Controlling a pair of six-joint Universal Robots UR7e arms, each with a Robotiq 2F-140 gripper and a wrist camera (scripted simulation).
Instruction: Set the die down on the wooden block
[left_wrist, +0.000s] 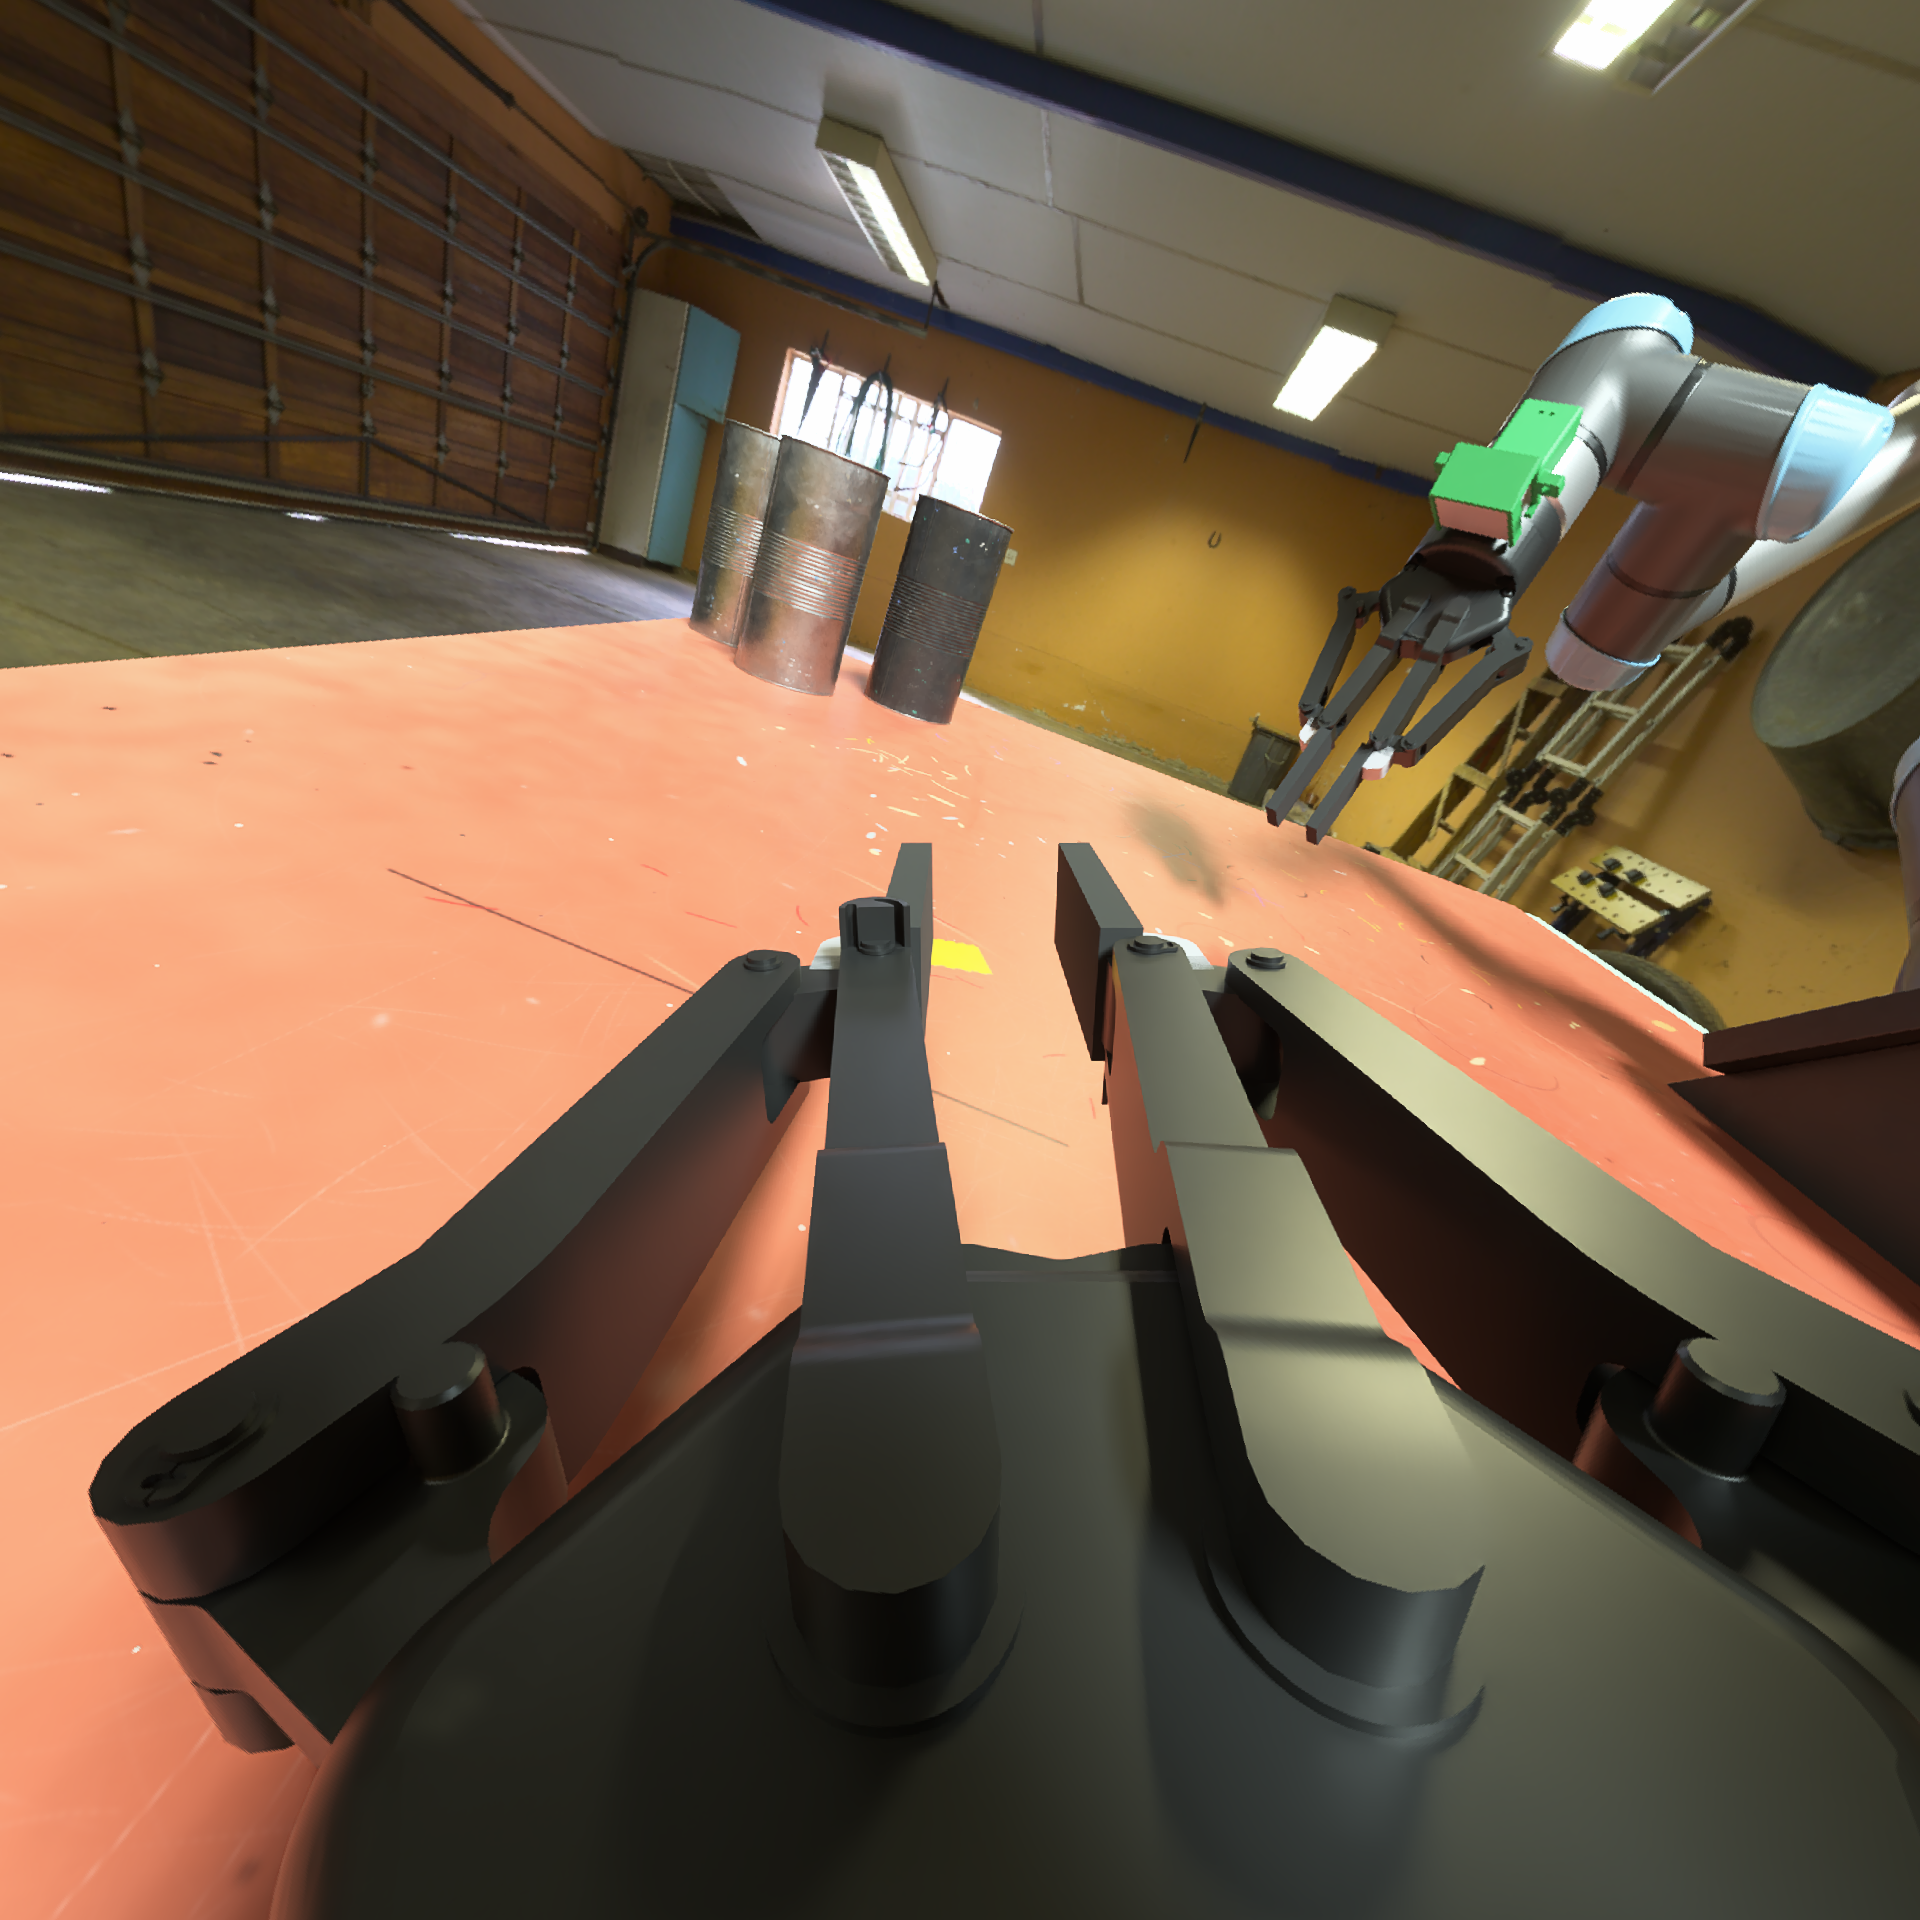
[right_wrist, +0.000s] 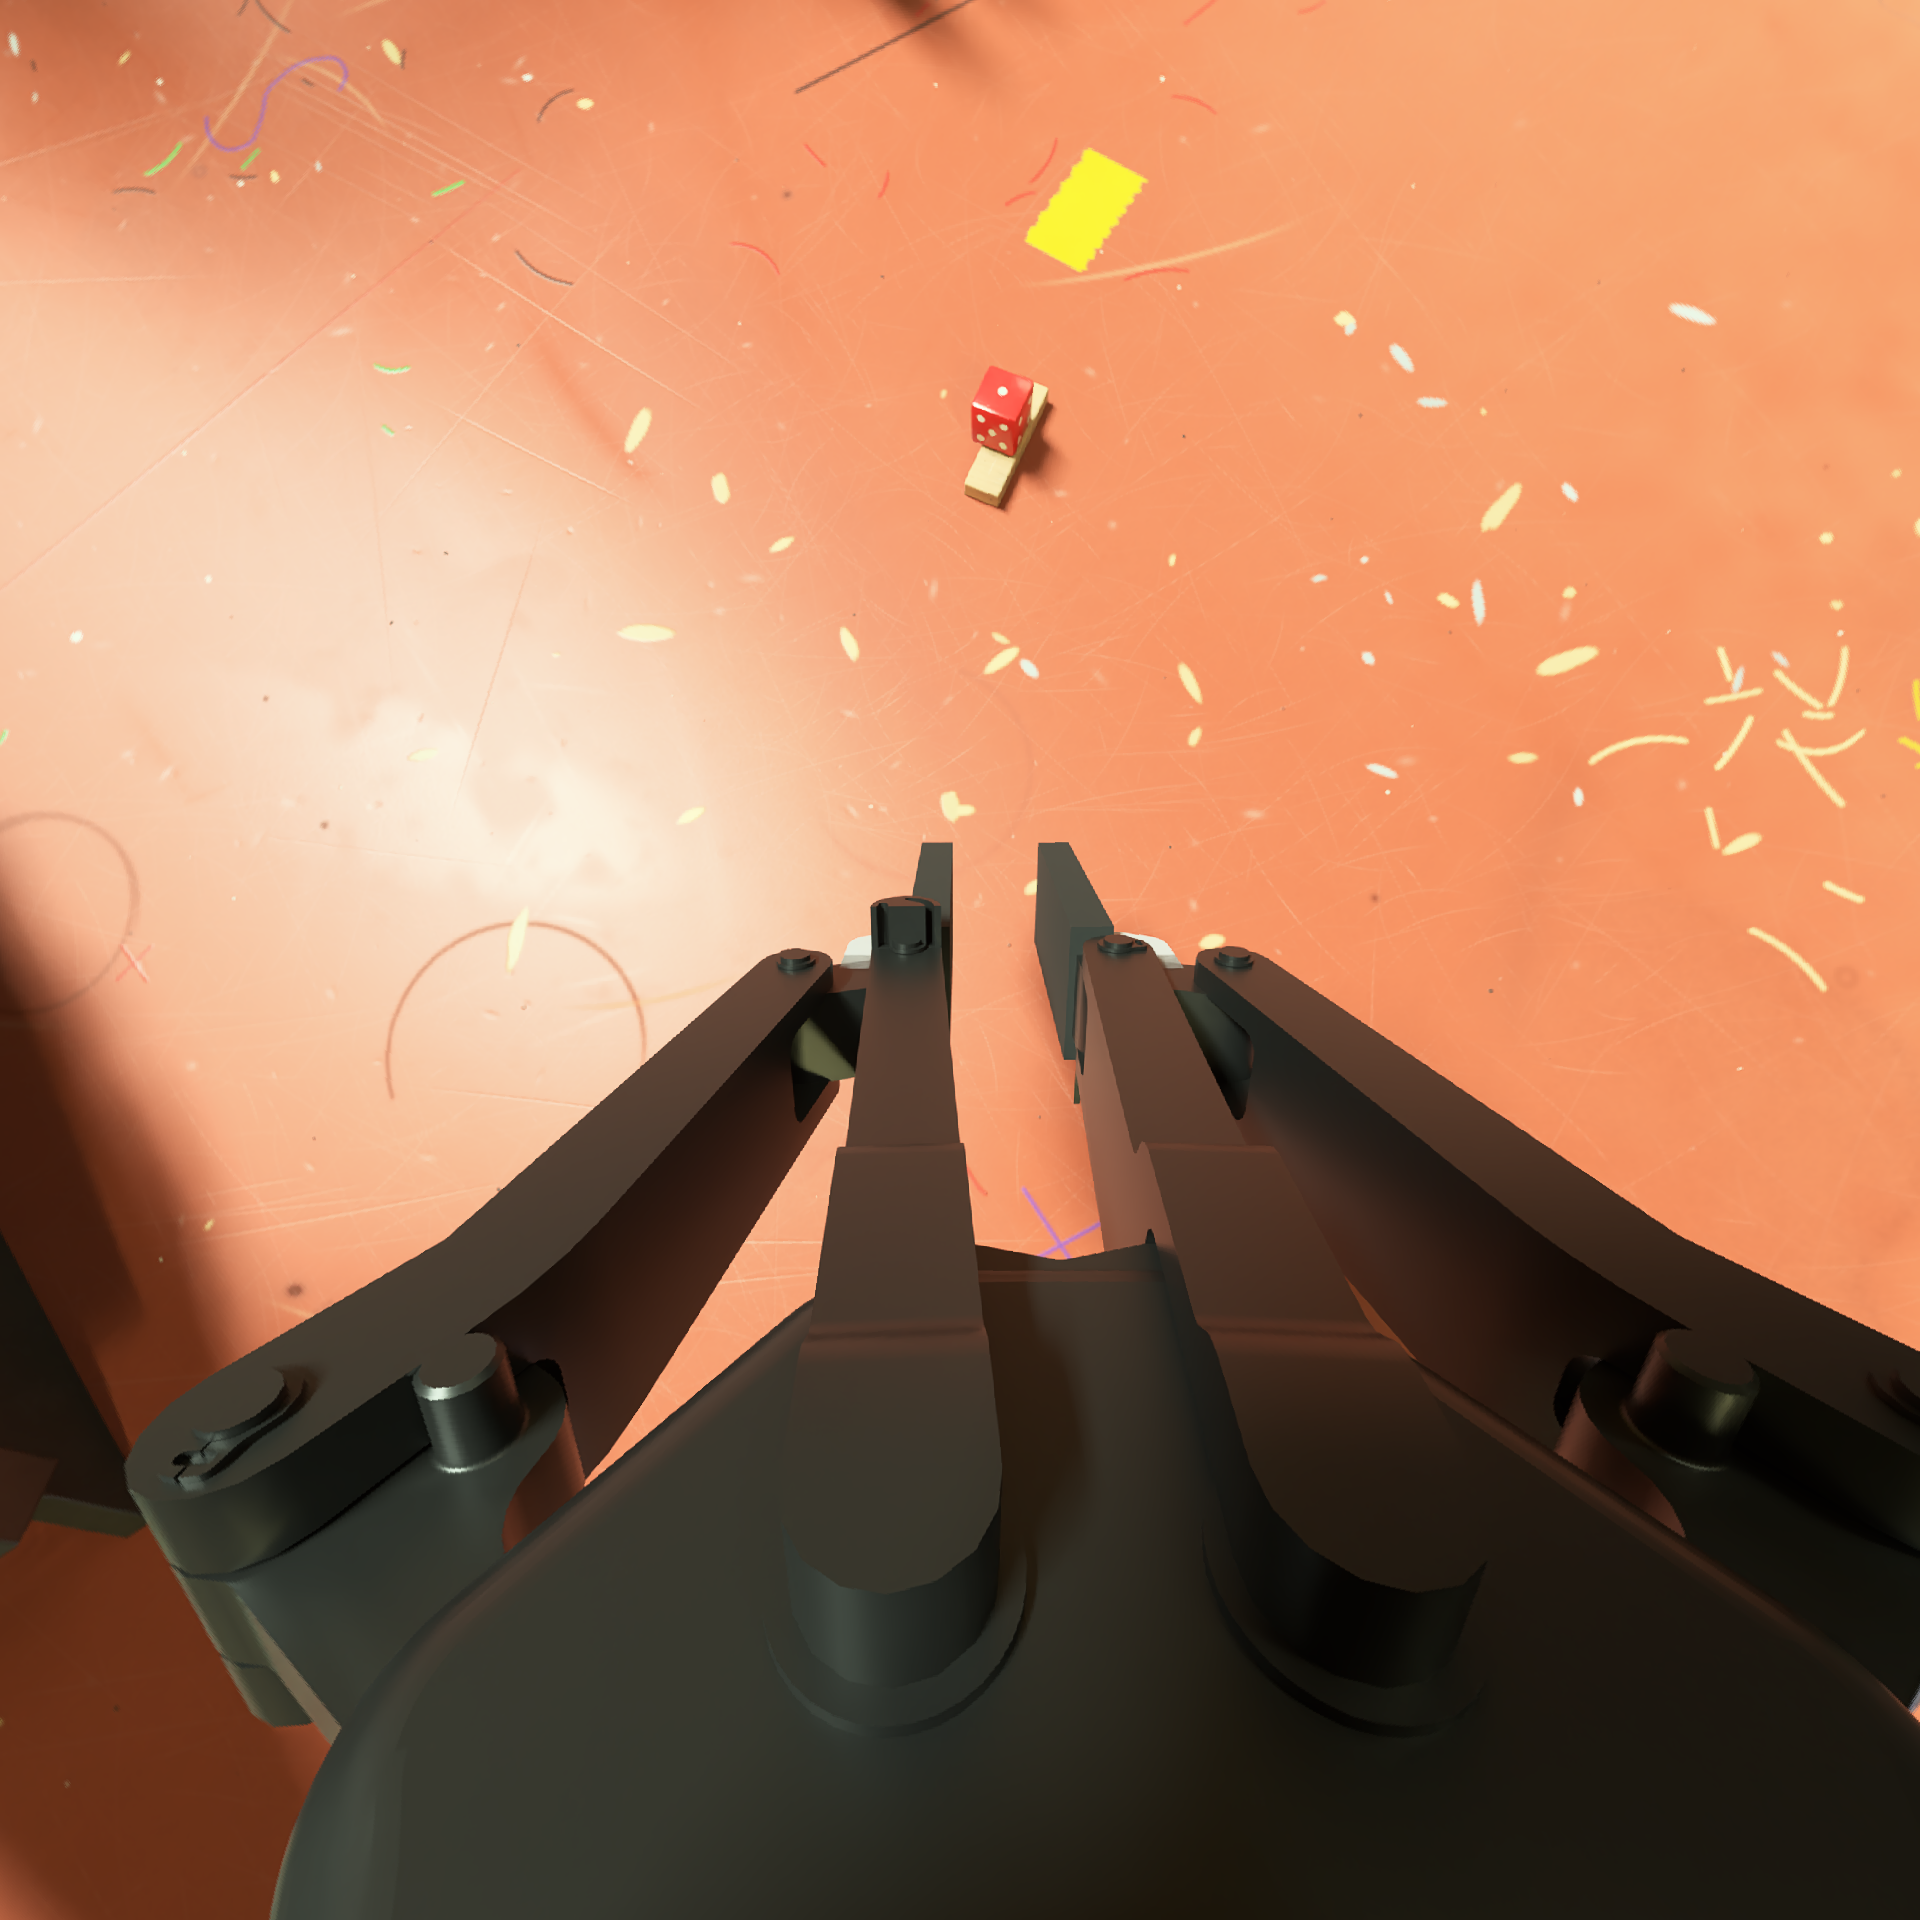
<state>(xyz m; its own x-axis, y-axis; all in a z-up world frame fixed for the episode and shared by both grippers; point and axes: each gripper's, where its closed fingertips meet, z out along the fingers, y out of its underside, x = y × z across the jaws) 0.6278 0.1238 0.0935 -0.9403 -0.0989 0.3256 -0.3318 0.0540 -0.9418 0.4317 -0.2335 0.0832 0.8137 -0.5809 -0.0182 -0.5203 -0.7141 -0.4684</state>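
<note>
A red die (right_wrist: 1001, 408) with white pips sits on one end of a small pale wooden block (right_wrist: 992, 480) lying flat on the orange table (right_wrist: 520, 623). My right gripper (right_wrist: 994, 862) hovers above the table, well back from the block, its jaws a narrow gap apart with nothing between them. It also shows far off in the left wrist view (left_wrist: 1296, 823), hanging above the table. My left gripper (left_wrist: 994, 862) is low over the table, jaws slightly apart and empty. Die and block do not show in the left wrist view.
A flat yellow patch (right_wrist: 1086, 208) lies on the table beyond the block; it also shows between my left fingers (left_wrist: 961, 956). A dark brown box (left_wrist: 1818, 1091) stands at the right edge. Three metal barrels (left_wrist: 810, 566) stand beyond the table.
</note>
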